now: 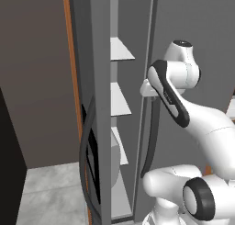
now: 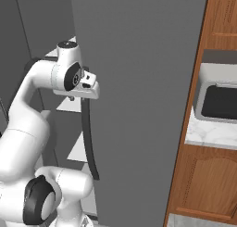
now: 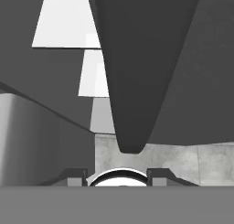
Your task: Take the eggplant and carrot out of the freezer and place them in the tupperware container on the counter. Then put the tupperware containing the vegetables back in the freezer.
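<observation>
The freezer (image 1: 98, 81) is a tall grey cabinet with white shelves (image 1: 120, 49) showing between its two doors. My gripper (image 2: 85, 97) sits at the top of the long dark curved handle (image 2: 90, 142) on the right door (image 2: 148, 82) and points down along it. In the hand view the handle (image 3: 137, 81) runs away from me above the gripper (image 3: 117, 175), whose fingertips (image 3: 75, 175) stand apart with nothing between them. The marble counter (image 2: 208, 133) lies to the right. The eggplant, the carrot and the tupperware container are out of view.
The left door (image 1: 92, 45) swings out towards me with its own dark handle (image 1: 87, 160). A pale rounded thing (image 1: 114, 162) sits low inside. A silver microwave (image 2: 220, 101) stands on the counter over brown cabinets (image 2: 203, 184). Grey floor (image 1: 50, 192) lies at the left.
</observation>
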### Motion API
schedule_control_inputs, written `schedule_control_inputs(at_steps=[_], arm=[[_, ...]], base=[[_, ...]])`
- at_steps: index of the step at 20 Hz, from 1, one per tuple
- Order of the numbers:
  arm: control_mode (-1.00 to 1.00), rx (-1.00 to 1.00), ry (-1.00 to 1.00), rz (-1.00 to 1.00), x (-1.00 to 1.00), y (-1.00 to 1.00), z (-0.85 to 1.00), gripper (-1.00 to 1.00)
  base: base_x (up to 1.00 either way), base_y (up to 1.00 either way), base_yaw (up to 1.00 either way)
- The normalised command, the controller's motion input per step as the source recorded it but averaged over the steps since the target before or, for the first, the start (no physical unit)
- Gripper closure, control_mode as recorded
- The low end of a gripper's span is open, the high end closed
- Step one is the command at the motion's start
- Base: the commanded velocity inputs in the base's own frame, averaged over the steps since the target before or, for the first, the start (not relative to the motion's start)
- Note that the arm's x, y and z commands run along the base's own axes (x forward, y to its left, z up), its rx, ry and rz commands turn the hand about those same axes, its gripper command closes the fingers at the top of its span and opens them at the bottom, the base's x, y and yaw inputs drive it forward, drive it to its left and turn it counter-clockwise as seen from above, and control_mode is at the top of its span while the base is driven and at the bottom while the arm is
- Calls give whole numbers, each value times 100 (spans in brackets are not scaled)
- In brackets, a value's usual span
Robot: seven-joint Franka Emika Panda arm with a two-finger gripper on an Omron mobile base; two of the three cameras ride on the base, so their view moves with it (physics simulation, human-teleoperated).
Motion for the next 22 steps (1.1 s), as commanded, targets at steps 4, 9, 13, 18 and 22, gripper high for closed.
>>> schedule_control_inputs(at_steps=[4,9,13,18,22], arm=[[-100,0,-1,0,-13,0,0,-100],[-100,0,-4,0,-46,0,16,-100],[-100,0,-3,0,-45,0,30,-100],[-100,0,0,-3,-41,0,29,-100],[-100,0,0,-4,-51,-1,14,-100]], base=[[0,0,0],[0,0,0],[0,0,0],[0,0,0],[0,0,0]])
